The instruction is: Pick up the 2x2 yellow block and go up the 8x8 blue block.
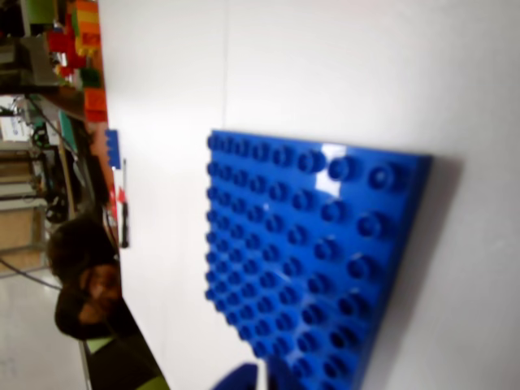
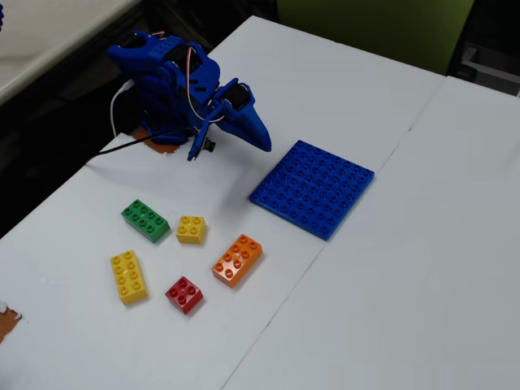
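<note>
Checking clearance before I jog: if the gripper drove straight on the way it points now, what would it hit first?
Most likely the 8x8 blue block: the gripper points toward it in the fixed view, and it fills the wrist view. Depth is unclear, so bare table just before its near edge is possible.

Classroom, lab or hobby workroom, by appearance; cannot be narrowed further. White tables (image 2: pixel 390 268) pushed together edge to edge. Blue 3D-printed arm (image 2: pixel 175 85) with exposed wiring at 10 o'clock in the fixed view. Toy bricks scattered at 7 o'clock. Stacked coloured bricks (image 1: pixel 81 49), cables and blurred clutter at 10 o'clock in the wrist view.
</note>
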